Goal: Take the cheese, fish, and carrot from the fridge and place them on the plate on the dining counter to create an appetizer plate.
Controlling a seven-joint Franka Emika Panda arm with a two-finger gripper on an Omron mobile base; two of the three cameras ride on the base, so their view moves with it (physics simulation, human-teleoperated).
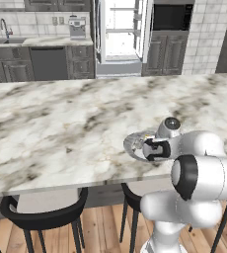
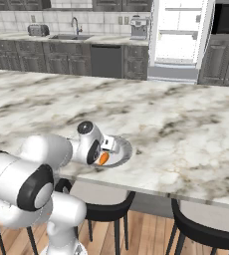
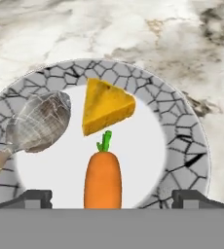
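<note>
Stubby orange carrot (image 3: 102,181) lies between the gripper's (image 3: 112,198) spread, empty jaws, beside the yellow cheese wedge (image 3: 105,105) and grey-brown fish (image 3: 38,121) on the round grey plate (image 3: 187,146) on the marble dining counter (image 1: 61,128), so all three look delivered

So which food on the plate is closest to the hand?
The carrot, sitting between the hand's fingertips; the cheese and fish lie farther off.

Heads up, you can't see most of the plate (image 1: 133,144) from the base views, the arm's covering it, and the fish (image 3: 36,121) tail runs off the hand view's edge.
</note>
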